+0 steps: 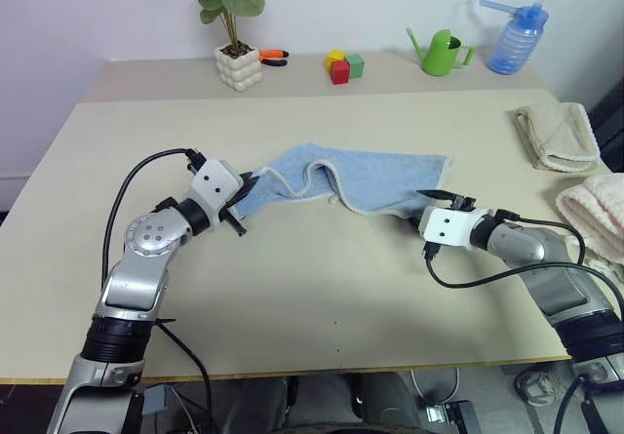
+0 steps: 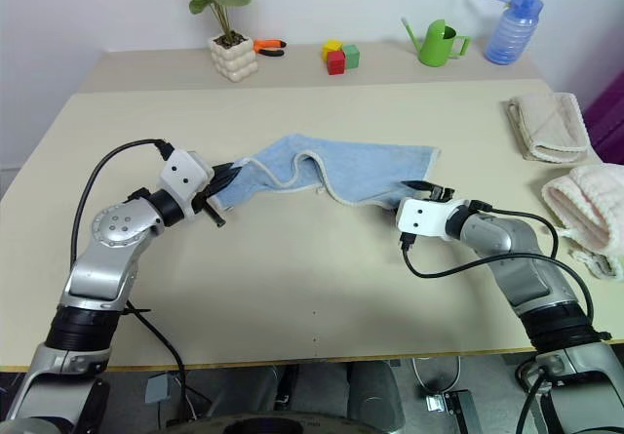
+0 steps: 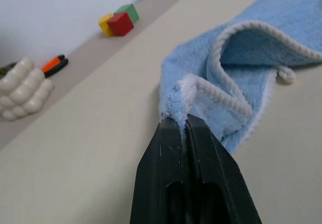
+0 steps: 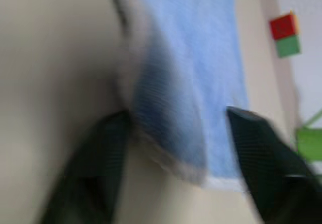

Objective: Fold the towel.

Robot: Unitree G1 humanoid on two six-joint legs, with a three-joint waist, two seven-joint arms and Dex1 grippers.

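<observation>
The light blue towel (image 1: pixel 375 177) with a pale hem lies rumpled in the middle of the table (image 1: pixel 312 297), one fold humped up near its centre. My left gripper (image 1: pixel 246 193) is shut on the towel's left corner, and the left wrist view shows the hem (image 3: pixel 176 95) pinched between the black fingertips. My right gripper (image 1: pixel 446 198) is at the towel's near right corner. In the right wrist view its fingers (image 4: pixel 100 148) stand apart on either side of the towel's edge (image 4: pixel 171 133), so it is open around the cloth.
A beige ribbed towel (image 1: pixel 558 134) and a fluffy cream towel (image 1: pixel 597 210) lie at the table's right edge. Along the back stand a potted plant (image 1: pixel 238 63), orange pliers (image 1: pixel 273 57), coloured blocks (image 1: pixel 341 65), a green watering can (image 1: pixel 444 54) and a blue water jug with a pump.
</observation>
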